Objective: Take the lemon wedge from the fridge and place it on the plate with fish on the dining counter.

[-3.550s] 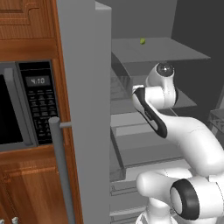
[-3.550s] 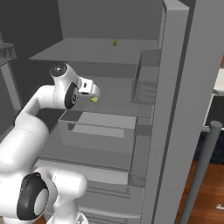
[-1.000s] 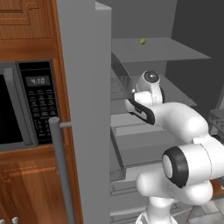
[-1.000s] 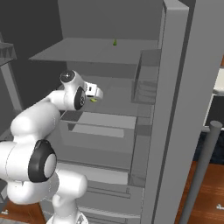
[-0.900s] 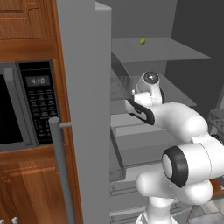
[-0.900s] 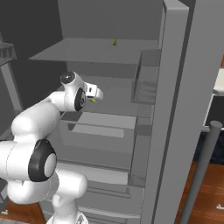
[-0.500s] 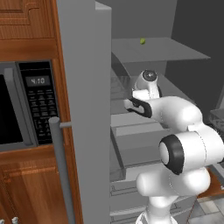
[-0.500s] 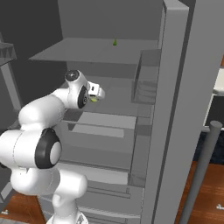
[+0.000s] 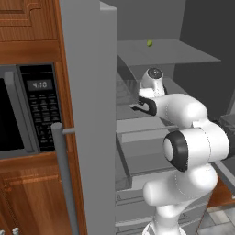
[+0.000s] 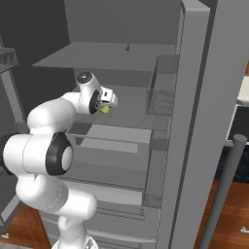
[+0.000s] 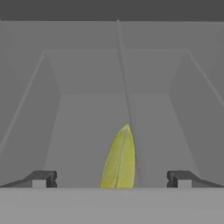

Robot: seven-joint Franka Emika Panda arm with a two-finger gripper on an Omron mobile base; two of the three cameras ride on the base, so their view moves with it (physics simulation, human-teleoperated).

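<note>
Yellow-green lemon wedge [image 11: 119, 159] lay at 6 o'clock between wide-spread gripper [image 11: 111, 178] tips; likely light, slippery, pinch flanks.

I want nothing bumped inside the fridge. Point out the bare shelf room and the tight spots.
In the fridge, the top shelf is bare except for a small yellow-green piece at the back. The shelf ahead of the open gripper is bare around the lemon wedge. It looks tighter by the door bins.

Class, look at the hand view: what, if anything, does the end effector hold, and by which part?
Nothing is held. The end effector is open, its fingertips wide apart and clear of the lemon wedge between them.
</note>
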